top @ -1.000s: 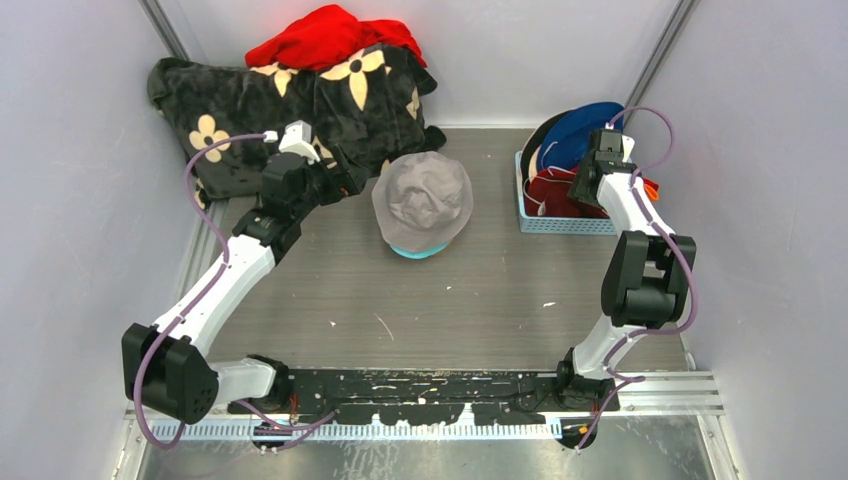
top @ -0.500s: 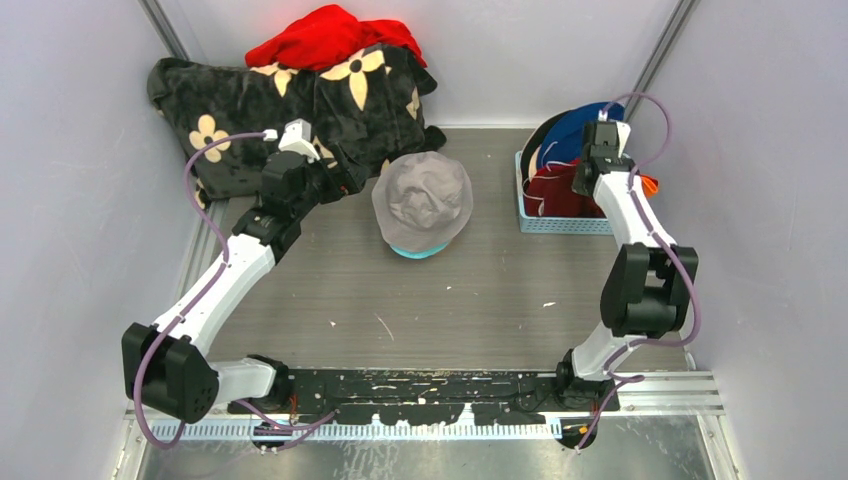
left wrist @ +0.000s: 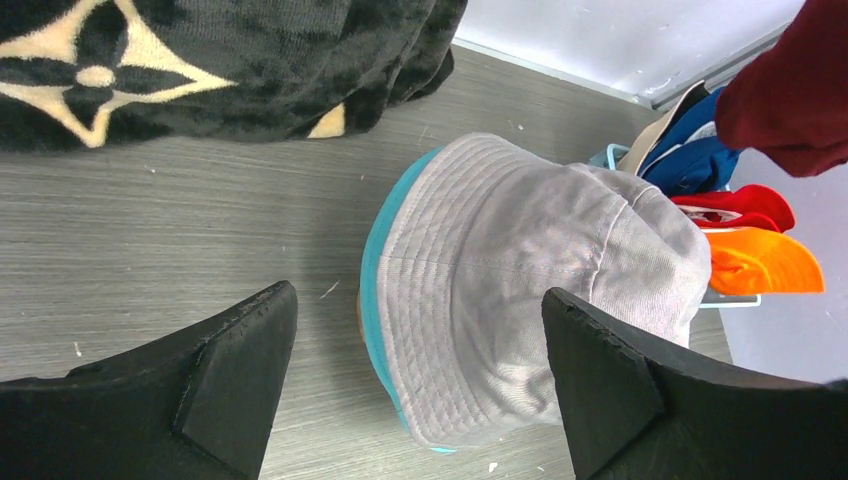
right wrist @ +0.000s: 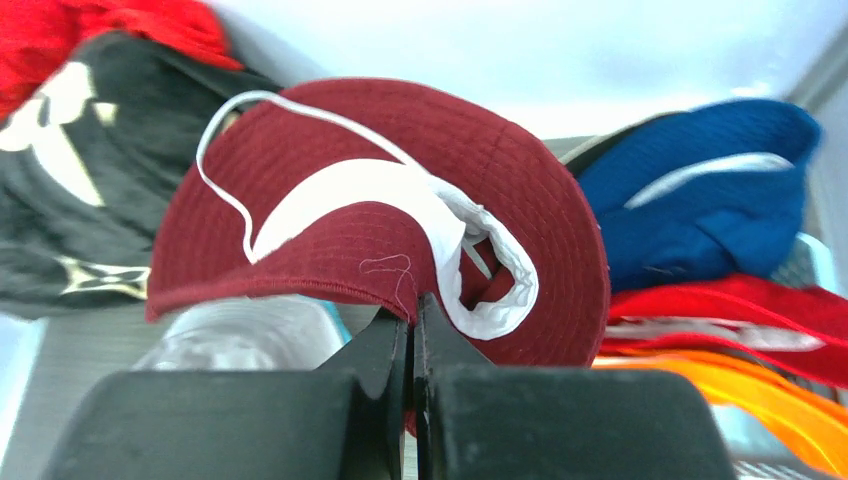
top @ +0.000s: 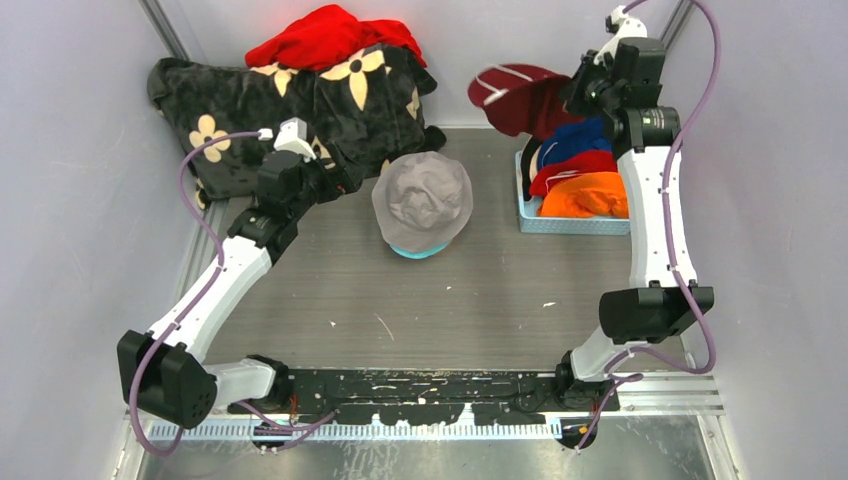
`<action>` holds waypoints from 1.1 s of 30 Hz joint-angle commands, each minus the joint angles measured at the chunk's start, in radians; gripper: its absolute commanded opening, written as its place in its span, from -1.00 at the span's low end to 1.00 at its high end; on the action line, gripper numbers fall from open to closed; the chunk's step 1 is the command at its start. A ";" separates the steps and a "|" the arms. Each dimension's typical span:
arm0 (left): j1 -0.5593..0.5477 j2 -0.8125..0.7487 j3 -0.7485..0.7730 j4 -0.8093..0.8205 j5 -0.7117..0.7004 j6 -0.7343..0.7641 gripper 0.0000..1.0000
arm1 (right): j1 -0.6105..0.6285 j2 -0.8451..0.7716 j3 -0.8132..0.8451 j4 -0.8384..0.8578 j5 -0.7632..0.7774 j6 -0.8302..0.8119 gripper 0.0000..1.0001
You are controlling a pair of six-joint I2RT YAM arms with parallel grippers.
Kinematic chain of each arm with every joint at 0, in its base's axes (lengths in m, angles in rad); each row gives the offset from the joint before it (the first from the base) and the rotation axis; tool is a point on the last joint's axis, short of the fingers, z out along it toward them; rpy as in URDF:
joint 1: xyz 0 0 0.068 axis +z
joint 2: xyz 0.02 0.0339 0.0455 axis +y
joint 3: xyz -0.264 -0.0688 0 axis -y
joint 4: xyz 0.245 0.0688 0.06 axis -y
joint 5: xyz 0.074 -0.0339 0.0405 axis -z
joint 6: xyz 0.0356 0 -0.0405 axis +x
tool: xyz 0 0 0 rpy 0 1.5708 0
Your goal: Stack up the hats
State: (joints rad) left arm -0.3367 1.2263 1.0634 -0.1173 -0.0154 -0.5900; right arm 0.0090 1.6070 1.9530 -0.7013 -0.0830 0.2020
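A grey hat (top: 422,197) sits crown-up on a teal hat (top: 417,252) in the middle of the table; the same grey hat (left wrist: 540,270) lies ahead of my left gripper (left wrist: 415,375), which is open and held back from it. High over the basket, my right gripper (top: 580,92) is shut on the brim of a maroon hat (top: 520,96), seen with white lining as the maroon hat (right wrist: 390,220) above the pinched fingertips of the right gripper (right wrist: 412,315). Royal blue (top: 580,140), red (top: 572,166) and orange (top: 588,195) hats lie in the basket.
A light blue basket (top: 560,224) stands at the right back of the table. A black blanket with cream flowers (top: 290,105) and a bright red cloth heap (top: 330,38) fill the back left. Grey walls close in both sides.
My right gripper closed on the maroon hat in the basket and lifted it up and back, baring the blue, red and orange hats. The left arm stayed put.
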 commanded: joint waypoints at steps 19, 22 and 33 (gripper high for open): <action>0.001 -0.037 0.071 -0.021 -0.019 0.036 0.83 | -0.012 0.156 0.147 0.184 -0.711 0.297 -0.99; 0.000 -0.037 0.074 -0.026 -0.020 0.038 0.83 | -0.021 0.167 0.140 0.239 -0.728 0.381 -0.99; 0.001 -0.029 0.094 -0.034 -0.018 0.037 0.83 | -0.066 0.295 0.340 -0.007 -0.492 0.316 -0.99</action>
State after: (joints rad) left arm -0.3367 1.2194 1.0992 -0.1577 -0.0261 -0.5674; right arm -0.0216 1.8835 2.2028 -0.6418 -0.6670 0.5247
